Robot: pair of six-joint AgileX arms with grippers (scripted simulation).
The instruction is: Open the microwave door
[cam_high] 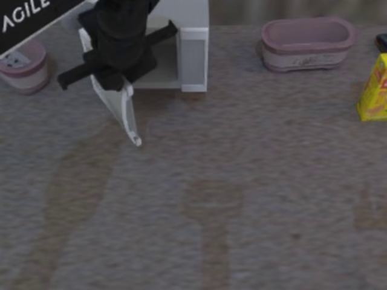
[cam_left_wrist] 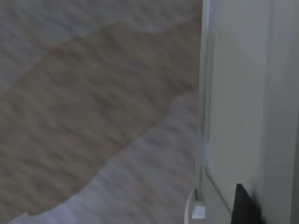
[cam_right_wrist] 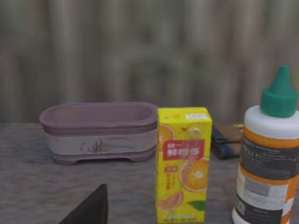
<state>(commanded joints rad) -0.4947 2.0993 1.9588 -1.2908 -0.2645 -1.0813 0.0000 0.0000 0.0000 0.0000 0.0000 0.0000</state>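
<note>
On mottled grey-brown table (cam_high: 242, 211), microwave door (cam_high: 124, 109) ajar.

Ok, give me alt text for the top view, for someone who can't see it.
A black left arm's tool sits over the white-framed microwave door, swung open from the small boxy white-grey microwave. A pink oval tub and a yellow juice carton stand to the right.

Rendered tabletop with microwave (cam_high: 192, 54)
</note>
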